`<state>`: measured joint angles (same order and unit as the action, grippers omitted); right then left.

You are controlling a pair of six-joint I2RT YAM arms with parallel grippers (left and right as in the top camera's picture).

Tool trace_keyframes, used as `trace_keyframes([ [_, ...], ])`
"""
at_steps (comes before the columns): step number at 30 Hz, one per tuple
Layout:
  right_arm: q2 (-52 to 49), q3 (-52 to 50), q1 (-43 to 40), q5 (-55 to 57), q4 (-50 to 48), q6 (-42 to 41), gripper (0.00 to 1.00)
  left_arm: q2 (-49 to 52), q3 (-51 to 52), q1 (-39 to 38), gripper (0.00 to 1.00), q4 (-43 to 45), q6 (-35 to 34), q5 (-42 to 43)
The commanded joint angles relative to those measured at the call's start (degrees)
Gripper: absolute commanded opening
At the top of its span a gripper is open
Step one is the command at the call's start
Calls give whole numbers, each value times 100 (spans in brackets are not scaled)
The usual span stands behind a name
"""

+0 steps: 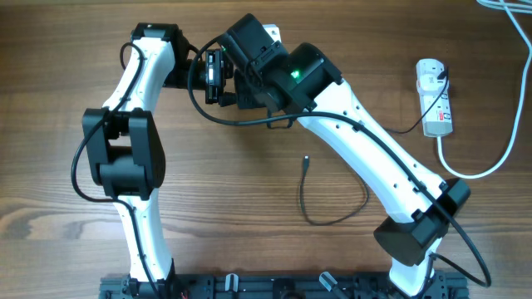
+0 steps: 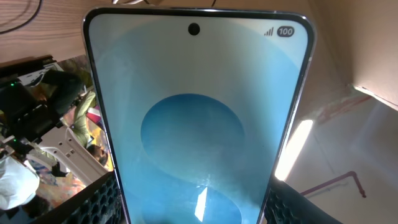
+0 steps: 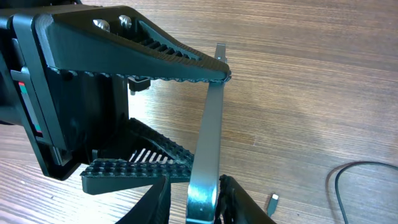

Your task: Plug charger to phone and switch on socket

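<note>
The phone [image 2: 196,106], its turquoise screen lit, is held off the table with my left gripper [image 2: 196,200] shut on its two long sides. In the overhead view it is hidden beneath my right gripper. My right gripper [image 3: 200,202] straddles the phone's silver edge [image 3: 208,124]; its right finger [image 3: 239,205] touches the edge and the left finger [image 3: 160,202] stands slightly apart. The charger's thin black cable [image 1: 332,218] loops on the table, its connector tip [image 1: 306,162] lying free, also seen as a tip [image 3: 272,201] in the right wrist view. The white socket [image 1: 436,98] lies at the far right.
A pale thick cable [image 1: 499,158] curves along the right edge of the wooden table [image 1: 50,149]. Both arms cross over the table's upper middle. A black rail [image 1: 249,286] runs along the front edge.
</note>
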<state>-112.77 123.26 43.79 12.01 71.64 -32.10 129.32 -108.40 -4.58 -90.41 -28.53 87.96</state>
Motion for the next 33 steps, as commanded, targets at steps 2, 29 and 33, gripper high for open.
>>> trace_keyframes([
  [2,50,179,28,-4,-11,-50,24,-280,-122,26,64,-7,131,221],
  [29,50,179,28,-4,72,-433,4,-280,-122,26,90,-9,114,223],
  [33,50,179,-28,170,76,-1377,4,-280,-122,24,100,-7,116,223],
])
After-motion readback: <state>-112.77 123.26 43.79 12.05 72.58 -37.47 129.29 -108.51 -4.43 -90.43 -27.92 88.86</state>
